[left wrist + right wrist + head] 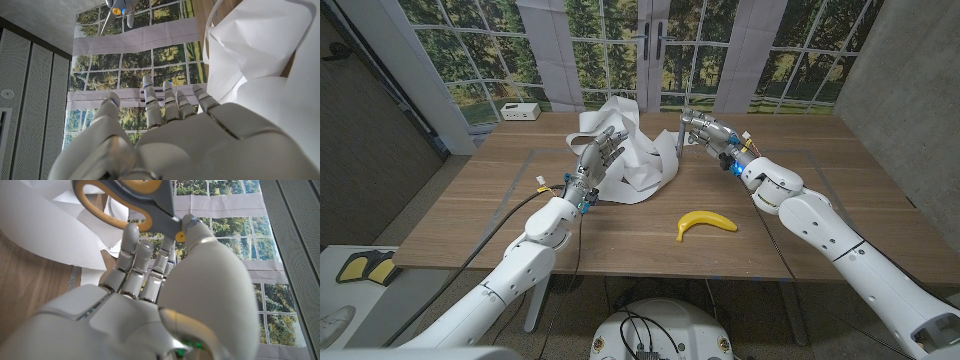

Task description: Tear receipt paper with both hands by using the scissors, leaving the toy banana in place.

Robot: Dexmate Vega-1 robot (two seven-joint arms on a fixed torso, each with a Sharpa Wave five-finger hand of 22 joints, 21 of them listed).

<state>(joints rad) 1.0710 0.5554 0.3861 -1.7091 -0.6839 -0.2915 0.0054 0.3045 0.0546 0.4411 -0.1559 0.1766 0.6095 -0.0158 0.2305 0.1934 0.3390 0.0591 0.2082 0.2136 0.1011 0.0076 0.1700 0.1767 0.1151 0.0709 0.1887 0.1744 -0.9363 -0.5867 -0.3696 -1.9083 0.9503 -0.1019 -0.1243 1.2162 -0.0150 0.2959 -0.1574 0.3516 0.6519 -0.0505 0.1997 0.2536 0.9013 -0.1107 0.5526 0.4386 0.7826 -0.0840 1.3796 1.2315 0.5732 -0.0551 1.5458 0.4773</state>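
— Since both of your hands are up over the table, what is each one doing?

— My right hand (705, 132) sits right of center in the upper half of the head view, and it grips one pair of scissors (134, 204). In the right wrist view my fingers (131, 255) press against the yellow-lined grey handle, so that hand is clamped on the tool. My left hand (597, 158) is left of center, its fingers apart and reaching up toward the paper. In the left wrist view they are spread with nothing between them, and whether the fingertips touch the sheet I cannot tell.

— And the paper itself?

— One crumpled white mass of receipt paper (635, 160) lies between my two hands, at the upper middle of the head view, just beside the left hand and near the scissors. In the left wrist view it fills the upper right.

— How many bananas?

— One toy banana (706, 222), yellow, lying on the wooden table (460, 215) below and right of center, well apart from the paper and from both hands.

— Anything else out there?

— One small white box (519, 111) at the upper left, near the table's far corner.
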